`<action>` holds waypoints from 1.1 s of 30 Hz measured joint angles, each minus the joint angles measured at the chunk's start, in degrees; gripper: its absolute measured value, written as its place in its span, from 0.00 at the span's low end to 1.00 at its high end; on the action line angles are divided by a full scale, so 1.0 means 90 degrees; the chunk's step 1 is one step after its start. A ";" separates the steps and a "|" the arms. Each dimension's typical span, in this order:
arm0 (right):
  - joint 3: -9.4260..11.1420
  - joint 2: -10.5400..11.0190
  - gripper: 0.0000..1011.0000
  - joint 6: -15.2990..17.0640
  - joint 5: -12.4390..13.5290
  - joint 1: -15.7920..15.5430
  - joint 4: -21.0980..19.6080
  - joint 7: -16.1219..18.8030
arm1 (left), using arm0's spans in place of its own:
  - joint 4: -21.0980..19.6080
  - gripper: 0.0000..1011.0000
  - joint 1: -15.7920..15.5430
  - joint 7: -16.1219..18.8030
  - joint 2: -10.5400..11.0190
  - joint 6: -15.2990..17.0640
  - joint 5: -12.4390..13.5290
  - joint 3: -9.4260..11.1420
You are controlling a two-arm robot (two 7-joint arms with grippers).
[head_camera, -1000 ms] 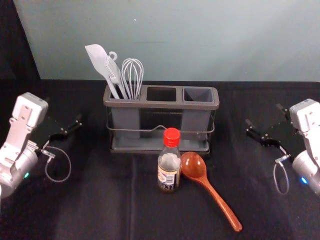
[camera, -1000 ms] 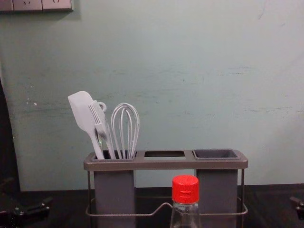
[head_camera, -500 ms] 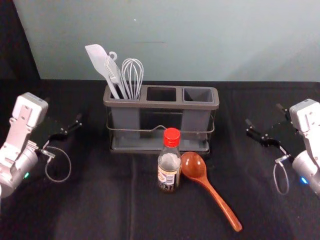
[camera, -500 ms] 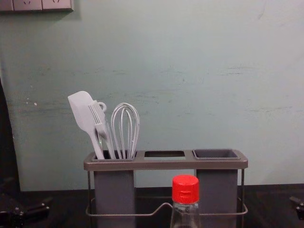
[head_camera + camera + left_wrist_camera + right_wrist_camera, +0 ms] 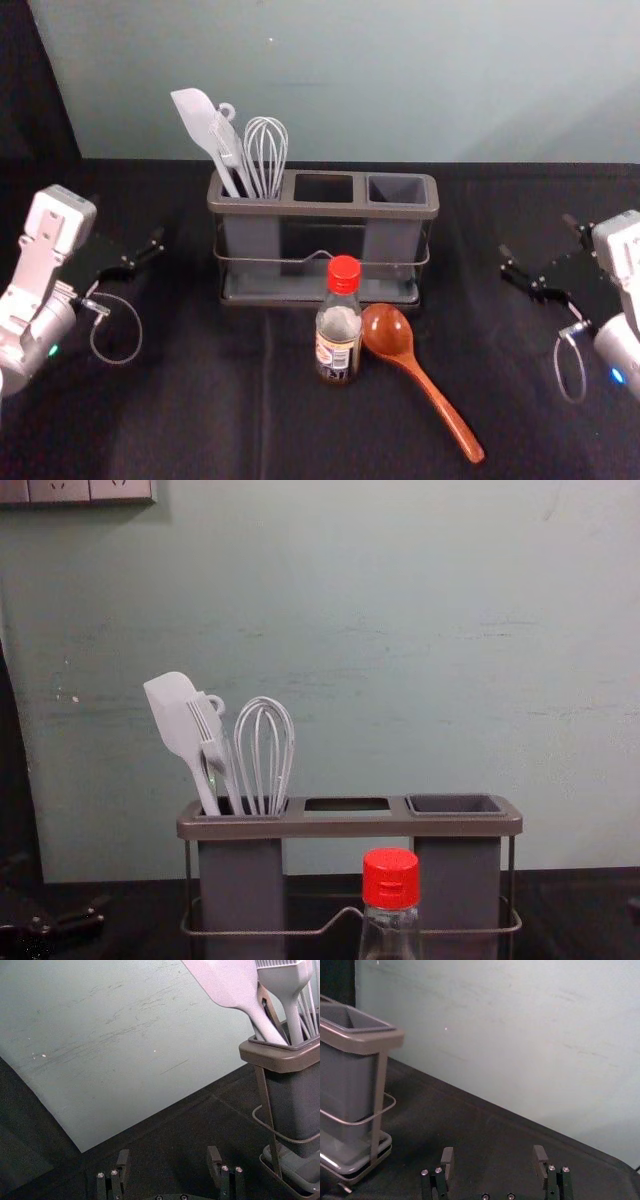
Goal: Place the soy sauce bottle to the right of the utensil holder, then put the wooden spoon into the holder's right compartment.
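Note:
In the head view the red-capped soy sauce bottle (image 5: 339,335) stands upright in front of the utensil holder (image 5: 310,209). The wooden spoon (image 5: 423,382) lies just right of it, bowl toward the holder, handle angled to the front right. My right gripper (image 5: 538,245) is off to the right, open and holding nothing; the right wrist view shows its fingers apart (image 5: 493,1162). Parked at the left is my left gripper (image 5: 128,232), also open and empty in the left wrist view (image 5: 168,1162). In the chest view the bottle's cap (image 5: 390,878) overlaps the holder's front.
A white spatula (image 5: 205,130), a brush and a whisk (image 5: 265,158) stand in the holder's left compartment. The right compartment (image 5: 396,190) is empty. Behind the black cloth-covered table (image 5: 200,400) rises a pale wall (image 5: 400,80).
My right gripper has shifted slightly outward to the right and a little toward the table's front. The left arm, bottle, spoon and holder have not moved.

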 joint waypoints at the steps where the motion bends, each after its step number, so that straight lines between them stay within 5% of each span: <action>1: 0.0045 0.0019 0.99 -0.0042 0.0002 -0.0081 -0.0074 -0.0026 | 0.0000 0.99 0.0000 0.0000 0.0000 0.0000 0.0000 0.0000; 8: 0.0382 0.0244 0.99 -0.0316 0.0064 -0.0984 -0.0893 -0.0212 | 0.0000 0.99 0.0000 0.0000 0.0000 0.0000 0.0000 0.0000; 16: 0.0547 0.0276 0.99 -0.0469 0.0477 -0.1681 -0.1640 0.0012 | 0.0000 0.99 0.0000 0.0000 0.0000 0.0000 0.0000 0.0000; 26: 0.0165 0.0031 0.99 -0.0530 0.0794 -0.1827 -0.2313 0.0879 | 0.0000 0.99 0.0000 0.0000 0.0000 0.0000 0.0000 0.0000; 33: -0.0129 -0.0293 0.99 -0.0468 0.0860 -0.1672 -0.2367 0.1300 | 0.0000 0.99 0.0000 0.0000 0.0000 0.0000 0.0000 0.0000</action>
